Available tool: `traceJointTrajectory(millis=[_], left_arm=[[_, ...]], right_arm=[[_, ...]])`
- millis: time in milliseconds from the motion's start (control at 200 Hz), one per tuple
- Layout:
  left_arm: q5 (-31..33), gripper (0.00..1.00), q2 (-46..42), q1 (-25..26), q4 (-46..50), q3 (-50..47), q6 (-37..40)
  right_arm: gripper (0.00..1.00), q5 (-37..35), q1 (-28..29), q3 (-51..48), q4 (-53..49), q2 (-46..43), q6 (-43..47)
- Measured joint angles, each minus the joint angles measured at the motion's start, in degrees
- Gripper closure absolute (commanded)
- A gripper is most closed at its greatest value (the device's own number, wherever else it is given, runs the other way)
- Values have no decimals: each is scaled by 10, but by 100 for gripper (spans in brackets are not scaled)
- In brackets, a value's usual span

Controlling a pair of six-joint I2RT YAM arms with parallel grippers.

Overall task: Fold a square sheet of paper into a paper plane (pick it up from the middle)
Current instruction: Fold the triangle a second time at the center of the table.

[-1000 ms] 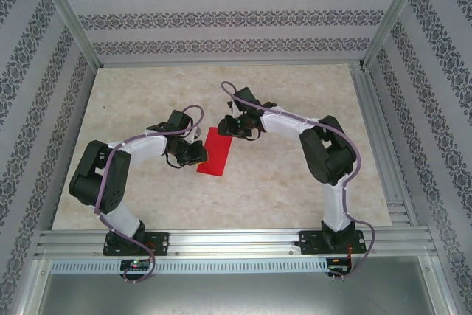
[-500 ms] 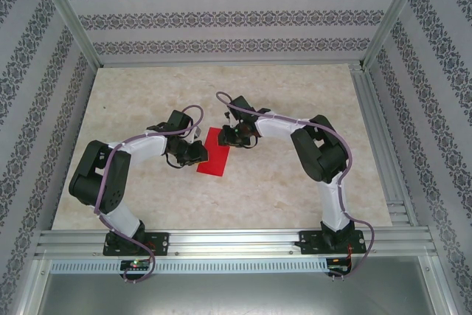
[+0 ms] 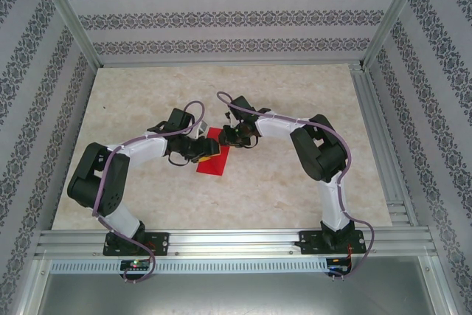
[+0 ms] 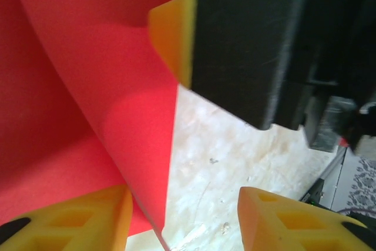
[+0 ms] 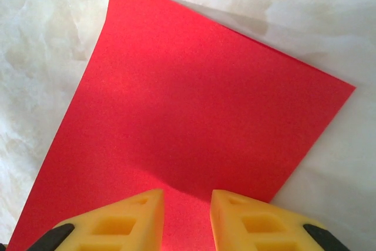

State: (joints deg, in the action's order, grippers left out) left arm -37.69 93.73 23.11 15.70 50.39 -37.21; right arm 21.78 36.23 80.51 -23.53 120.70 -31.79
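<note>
The square sheet of paper lies folded to a red rectangle in the middle of the table. In the right wrist view the paper lies flat, and my right gripper has its tips down on the sheet's far end, jaws a narrow gap apart. From above, the right gripper sits at that far end. My left gripper is at the sheet's left edge, jaws open. In the left wrist view a curled-up flap of the paper rises between the open left gripper, close to its left finger, ungripped.
The marble-patterned table is walled by patterned panels on three sides. An aluminium rail runs along the near edge by the arm bases. The right gripper's black body and a yellow fingertip are close beside the left gripper.
My left gripper has opened, letting go of the paper, and has shifted right over the sheet's edge. The right gripper moved down onto the far end and narrowed its jaws.
</note>
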Motion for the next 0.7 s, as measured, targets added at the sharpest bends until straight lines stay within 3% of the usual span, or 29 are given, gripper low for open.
traceJointTrajectory(millis=[255, 430, 545, 699], left_arm=[[-10, 34, 26, 7, -53, 0, -24], [-10, 32, 52, 7, -68, 0, -27], [-6, 35, 54, 7, -70, 0, -27], [7, 46, 54, 7, -69, 0, -26]], right_arm=[[69, 13, -5, -1, 3, 0, -2], [65, 32, -12, -4, 12, 0, -11], [64, 49, -19, -14, 24, -4, -13], [62, 70, -34, -40, 39, -25, -17]])
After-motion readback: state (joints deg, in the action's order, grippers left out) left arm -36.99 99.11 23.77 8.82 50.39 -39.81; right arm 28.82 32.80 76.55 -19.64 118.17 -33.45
